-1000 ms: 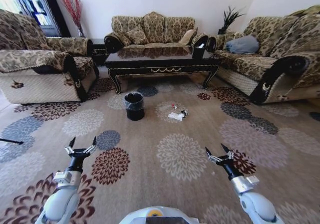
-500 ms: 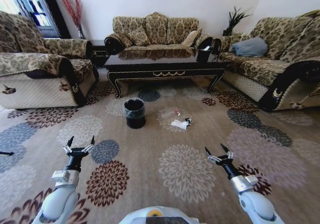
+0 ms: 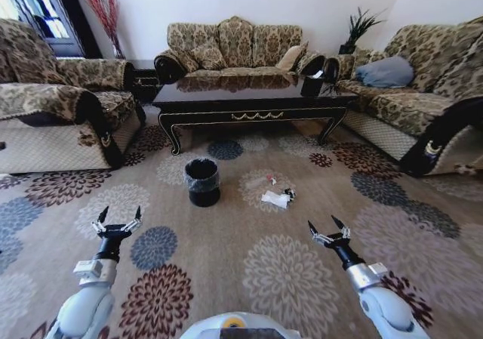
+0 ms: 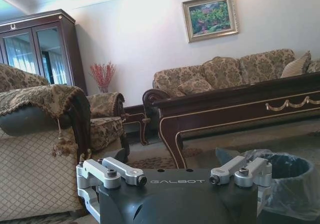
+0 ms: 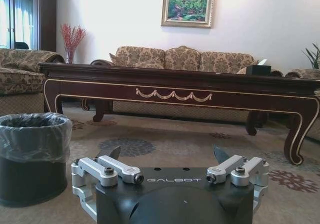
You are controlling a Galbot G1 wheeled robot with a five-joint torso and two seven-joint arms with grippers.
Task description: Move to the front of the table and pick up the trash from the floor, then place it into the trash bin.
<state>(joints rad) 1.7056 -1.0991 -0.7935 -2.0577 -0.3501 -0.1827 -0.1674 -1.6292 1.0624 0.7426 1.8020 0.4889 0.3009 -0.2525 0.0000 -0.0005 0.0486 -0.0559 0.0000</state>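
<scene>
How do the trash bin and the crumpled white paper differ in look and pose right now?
The trash bin is black, round and stands upright with a clear bag lining its rim; the crumpled white paper is pale, shapeless and lies flat. The trash bin sits ahead of the left gripper, the crumpled white paper ahead of the right gripper. Both rest untouched on the patterned carpet in front of the coffee table.

trash bin (image 3: 202,181) left of trash (image 3: 276,198) (near), table (image 3: 249,106) behind
</scene>
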